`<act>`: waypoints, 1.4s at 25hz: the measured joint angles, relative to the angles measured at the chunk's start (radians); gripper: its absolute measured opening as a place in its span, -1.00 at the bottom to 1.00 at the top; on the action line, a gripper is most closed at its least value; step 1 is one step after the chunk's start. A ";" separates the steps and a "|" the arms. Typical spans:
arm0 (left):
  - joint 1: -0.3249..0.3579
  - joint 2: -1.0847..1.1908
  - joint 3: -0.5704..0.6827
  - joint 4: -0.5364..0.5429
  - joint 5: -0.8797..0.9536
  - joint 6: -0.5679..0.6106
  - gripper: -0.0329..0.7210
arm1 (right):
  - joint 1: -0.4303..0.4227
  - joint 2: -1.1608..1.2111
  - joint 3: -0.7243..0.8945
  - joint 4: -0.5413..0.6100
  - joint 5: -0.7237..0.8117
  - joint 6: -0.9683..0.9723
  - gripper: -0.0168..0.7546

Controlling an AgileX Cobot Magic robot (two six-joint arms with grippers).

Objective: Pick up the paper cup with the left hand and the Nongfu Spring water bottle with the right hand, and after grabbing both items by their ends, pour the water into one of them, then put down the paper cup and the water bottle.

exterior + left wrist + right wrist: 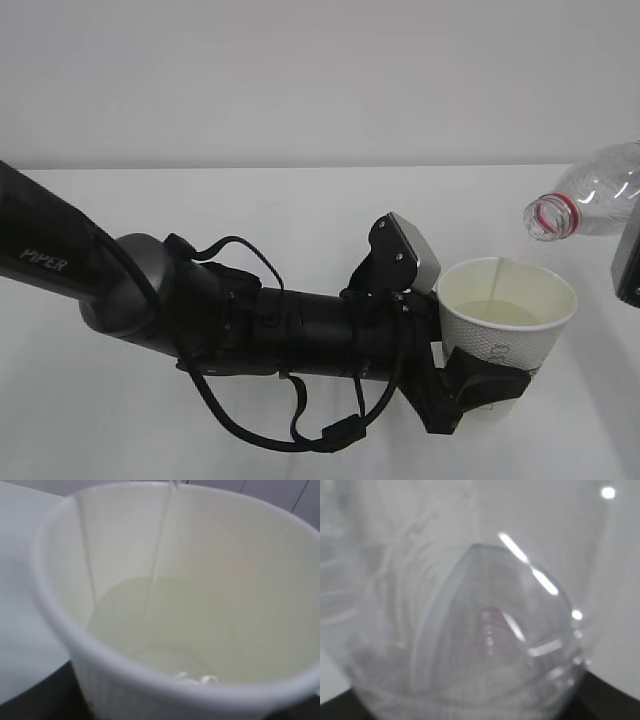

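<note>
The left hand (480,385), a black two-finger gripper at the lower right of the exterior view, has its fingers closed around the lower part of the small white tapered paper cup (512,318) and holds it upright above the white table (250,210). Inside the cup lies a pale pool of water (165,625), and a thin clear stream falls into it. The stream comes from the open mouth of the clear ribbed plastic water bottle (590,205), tilted at the upper right edge. The right hand (628,265) shows only as a dark part beside the bottle; it grips the bottle's base, which fills the right wrist view.
</note>
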 joint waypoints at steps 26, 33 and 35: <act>0.000 0.000 0.000 0.000 0.000 0.000 0.44 | 0.000 0.000 0.000 0.000 -0.004 -0.002 0.24; 0.000 0.000 0.000 0.000 0.000 0.000 0.44 | 0.000 0.000 0.000 0.000 -0.012 -0.002 0.24; 0.000 0.000 0.000 0.000 0.000 0.000 0.44 | 0.000 0.000 0.000 0.000 -0.016 -0.002 0.24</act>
